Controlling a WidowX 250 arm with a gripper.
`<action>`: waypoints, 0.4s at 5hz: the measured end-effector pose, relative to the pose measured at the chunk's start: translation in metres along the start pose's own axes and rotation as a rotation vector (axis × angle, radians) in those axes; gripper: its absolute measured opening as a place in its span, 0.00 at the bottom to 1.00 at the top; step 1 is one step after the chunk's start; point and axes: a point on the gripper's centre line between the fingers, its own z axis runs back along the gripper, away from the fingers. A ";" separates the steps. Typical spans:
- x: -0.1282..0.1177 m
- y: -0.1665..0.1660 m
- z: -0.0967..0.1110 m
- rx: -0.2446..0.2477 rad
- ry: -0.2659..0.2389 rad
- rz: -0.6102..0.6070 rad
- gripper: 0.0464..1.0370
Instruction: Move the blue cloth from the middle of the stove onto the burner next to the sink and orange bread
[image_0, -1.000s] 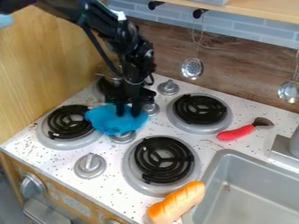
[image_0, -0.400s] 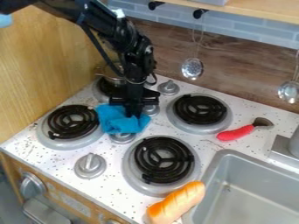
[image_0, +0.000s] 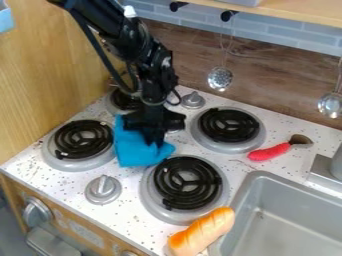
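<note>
The gripper (image_0: 155, 143) points down over the middle of the stove, closed on a blue cloth (image_0: 135, 152). The cloth is bunched at the gripper, its folds spreading to the left and below it. It lies between the left burner (image_0: 81, 140) and the lower burner (image_0: 186, 183), close to the rims of both.

Behind the gripper and arm, the upper burner (image_0: 124, 101) is partly hidden. The right burner (image_0: 229, 125) is to the right of the gripper, apart from it. One knob (image_0: 193, 100) stands between these two burners; another knob (image_0: 103, 189) stands below the cloth, in front of the left burner. All are set in the speckled white surface (image_0: 127, 215).

Farther right, a tool with a red handle (image_0: 270, 152) and a dark, flared head lies near the right burner, its head pointing away from the stove. A bread roll (image_0: 202, 231), orange-brown on top, lies at a slant below the lower burner, beside the gray sink (image_0: 287, 227). Part of a faucet (image_0: 326, 170) shows at the sink's far side.

Along the back wall, a slotted spoon (image_0: 220, 78) hangs from a black hook (image_0: 228, 15), and a ladle (image_0: 330, 104) hangs at the right edge. A wooden panel (image_0: 47, 75) stands to the left of the stove.
</note>
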 end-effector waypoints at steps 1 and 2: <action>-0.024 0.012 0.006 0.005 0.004 -0.042 0.04; -0.051 0.057 0.017 0.007 0.046 -0.088 0.04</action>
